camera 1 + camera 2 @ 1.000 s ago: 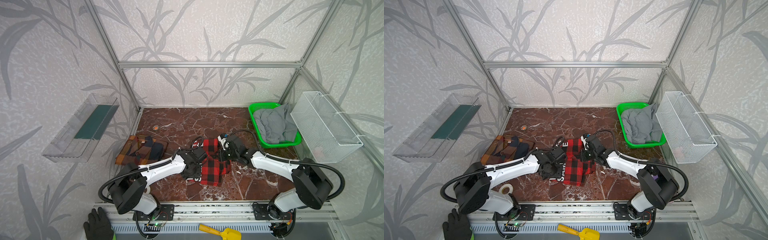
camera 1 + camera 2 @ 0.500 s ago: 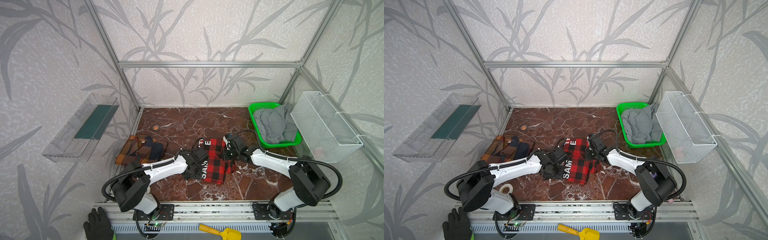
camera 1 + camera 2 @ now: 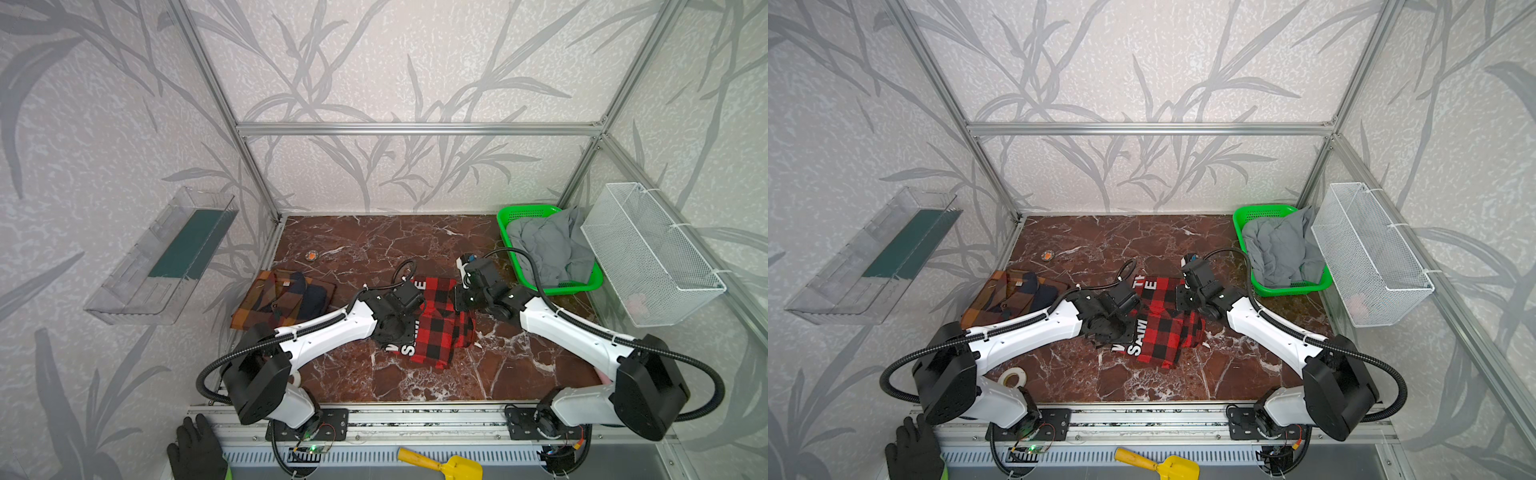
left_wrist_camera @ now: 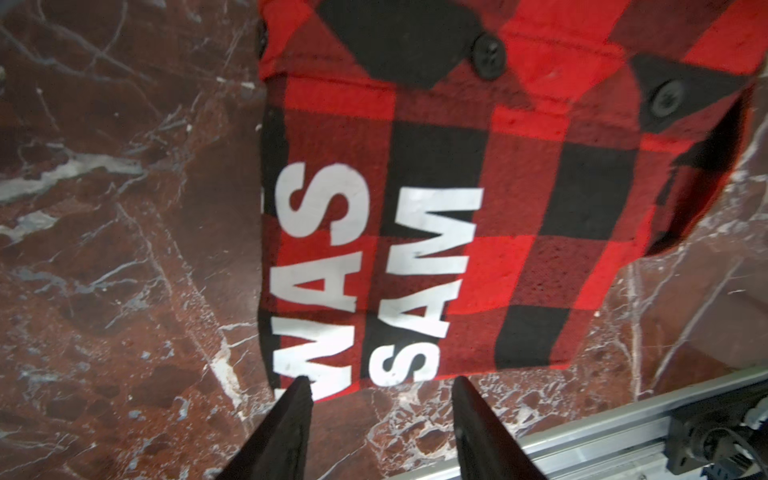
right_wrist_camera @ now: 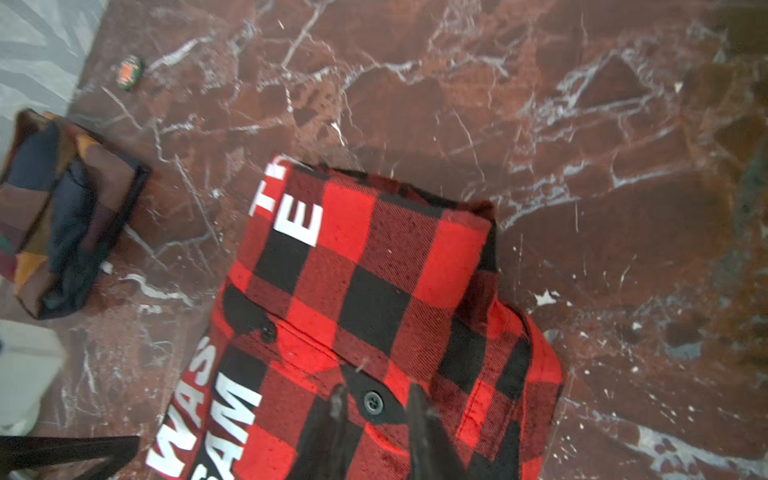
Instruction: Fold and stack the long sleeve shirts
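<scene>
The red-and-black check shirt lies folded mid-table, with white letters on its left side. My left gripper is open at the lettered edge; nothing lies between its fingers. My right gripper hovers over the shirt's pocket button, jaws slightly apart, so it is open and holds nothing. The brown, orange and navy plaid shirt lies folded at the left.
A green basket with grey cloth sits at the back right, beside a white wire basket. A clear bin hangs on the left wall. A bottle cap and a tape roll lie on the marble.
My right gripper was shut a second ago and has now opened over the red shirt. The shirt is about as spread as before, and its white letters still show. The left arm has shifted slightly.
</scene>
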